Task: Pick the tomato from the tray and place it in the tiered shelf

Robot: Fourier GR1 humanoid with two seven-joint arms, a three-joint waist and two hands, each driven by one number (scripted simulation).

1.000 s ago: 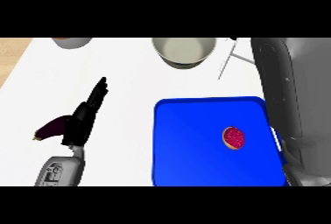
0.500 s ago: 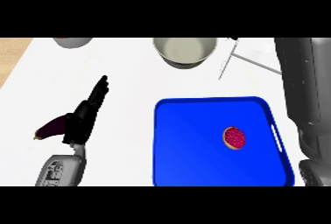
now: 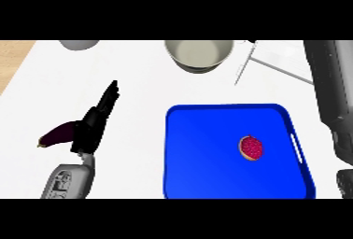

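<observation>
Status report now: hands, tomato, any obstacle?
Left hand open, resting at left. Right hand unseen. Tomato lying in blue tray, untouched. Nothing covers it.

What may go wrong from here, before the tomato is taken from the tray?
The tomato lies loose on the blue tray, close to its right rim; a sideways touch may roll it against the rim. The grey bowl stands right beside the thin shelf rods; an arm carrying the tomato there may knock it.

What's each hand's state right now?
Black left hand: open, holding nothing.
Black right hand: cannot tell, mostly cut off at the view's right edge.
</observation>
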